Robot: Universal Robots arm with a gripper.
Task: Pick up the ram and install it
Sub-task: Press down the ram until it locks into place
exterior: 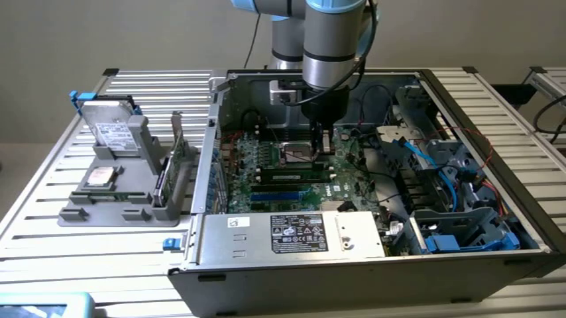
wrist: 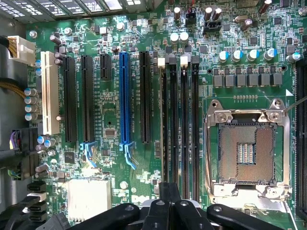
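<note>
The black two-fingered gripper (exterior: 324, 137) hangs inside the open grey computer case (exterior: 354, 265), over the green motherboard (wrist: 115, 120) beside the silver processor socket (wrist: 247, 148). Its fingers (wrist: 170, 206) are pressed fully together, above the long black memory slots (wrist: 180, 129). I cannot tell where the ram is.

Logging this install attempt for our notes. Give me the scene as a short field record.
end effector: shut, low over the motherboard
nearest: black memory slots beside the empty CPU socket
ram: not held
case: open
holder: hard drive and expansion card, on the exterior view's left
</note>
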